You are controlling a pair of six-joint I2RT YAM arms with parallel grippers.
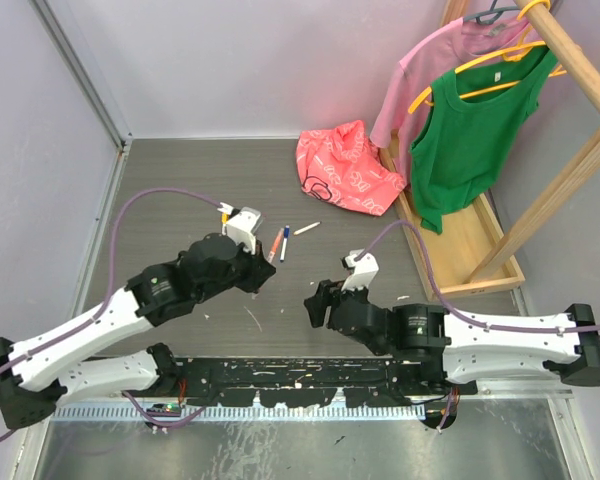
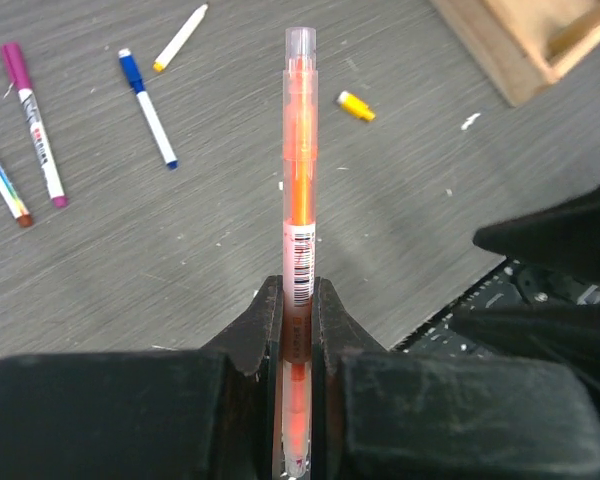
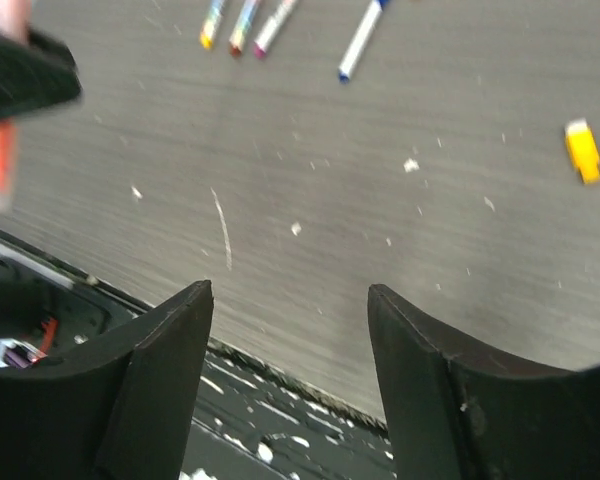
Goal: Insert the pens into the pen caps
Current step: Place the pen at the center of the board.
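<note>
Orange pen (image 2: 300, 200) clamped in L gripper (image 2: 298, 295), long axis crosswise to jaws. R gripper (image 3: 290, 300) spread, empty. Yellow cap (image 3: 581, 150) on table (image 3: 310, 180), fwd-right of R gripper; R arm prob nearer.

White arms (image 1: 75, 345), purple cables (image 1: 160, 194), black claws (image 2: 298, 290)

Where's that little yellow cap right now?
In the left wrist view, the yellow cap lies alone on the table, just right of the orange pen clamped in the left gripper.
</note>
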